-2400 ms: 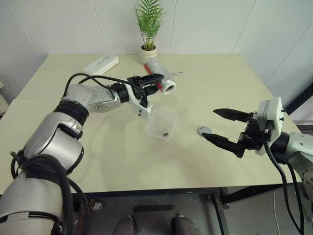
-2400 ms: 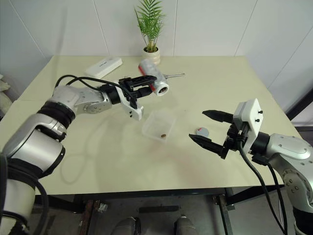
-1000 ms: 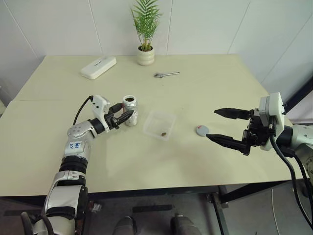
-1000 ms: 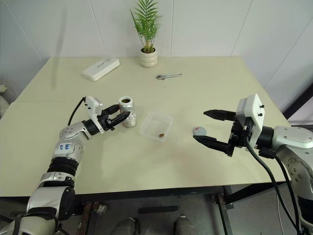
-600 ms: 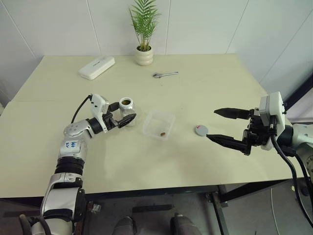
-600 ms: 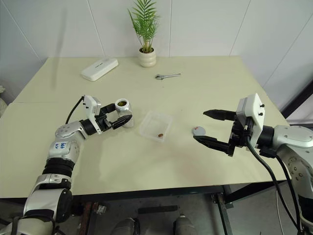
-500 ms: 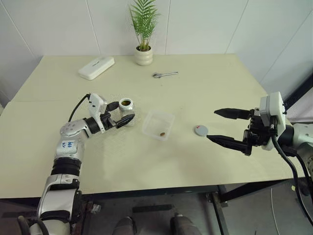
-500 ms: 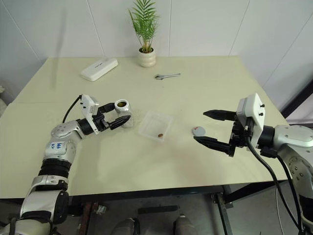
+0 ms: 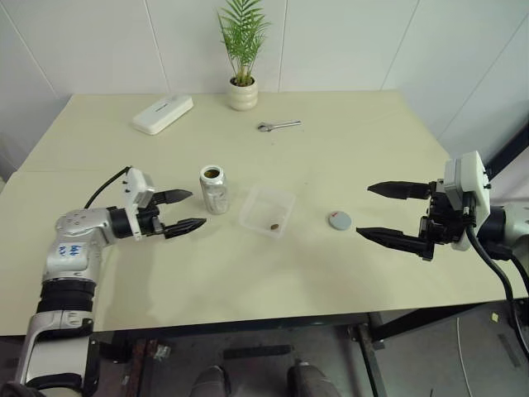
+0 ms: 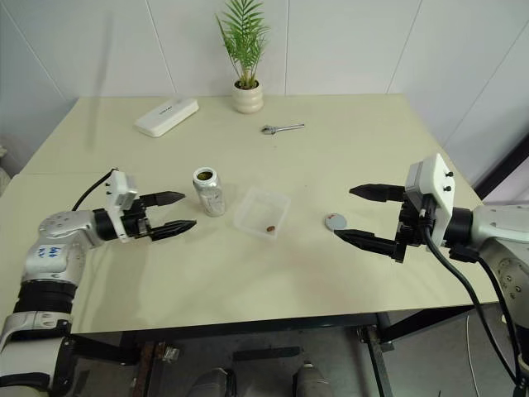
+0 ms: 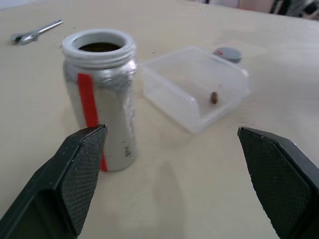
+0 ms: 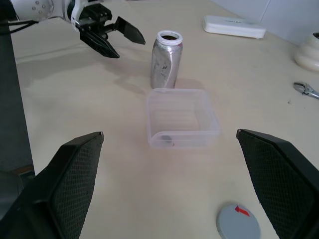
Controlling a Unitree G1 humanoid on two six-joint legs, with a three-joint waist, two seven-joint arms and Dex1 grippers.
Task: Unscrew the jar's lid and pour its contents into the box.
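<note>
**Jar stood open and upright, both grippers spread and empty**

Seen from the head camera, left to right across a pale yellow-green table [image 9: 331, 281]. At far left, left gripper [image 9: 183, 210] hovered low over the table, fingers spread wide, holding nothing, tips aimed toward the jar yet clear of it. Just beyond those tips stood the jar [image 9: 214, 188], upright on the table, silvery with a red stripe down its side, mouth uncovered and dark inside. Close beside the jar, a little further right, sat the box [image 9: 268, 210], a shallow clear plastic tray resting flat, not touching the jar. Inside the box, near the wall on the side away from the jar, lay the contents [image 9: 272, 225], one tiny brown bit. Further right, apart from the box, lay the lid [image 9: 340, 220], a grey disc flat on the table with a small red mark on top. At far right, right gripper [image 9: 389, 212] hung above the table edge, fingers parted wide, gripping nothing, pointed back toward the lid without touching it.

Along the far edge of the table: a flat white case [image 9: 163, 113] at left, a white pot with a green plant [image 9: 243, 94] against the wall, and a small metal wrench [image 9: 278, 126] lying nearer the middle.
</note>
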